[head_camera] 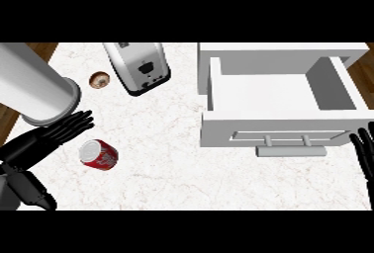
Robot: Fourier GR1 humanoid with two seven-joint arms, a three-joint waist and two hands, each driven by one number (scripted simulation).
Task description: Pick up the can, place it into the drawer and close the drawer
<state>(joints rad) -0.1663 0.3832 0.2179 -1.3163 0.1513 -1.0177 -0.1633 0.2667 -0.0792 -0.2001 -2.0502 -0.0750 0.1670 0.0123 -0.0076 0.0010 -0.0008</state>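
Can point(99, 154) sits on worktop point(182, 173) near left edge, just beside left hand point(44, 138); fingers straight, holding nothing. Drawer point(241, 126) open near right edge. Right hand point(363, 154) at right edge, fingers extended, empty.

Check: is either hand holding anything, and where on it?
Nothing held. The left hand is open beside the can, not around it; right hand rests open at the right edge.

Red can point(99, 154) just beside straight-fingered left hand point(35, 144), open white drawer point(277, 127) well apart.
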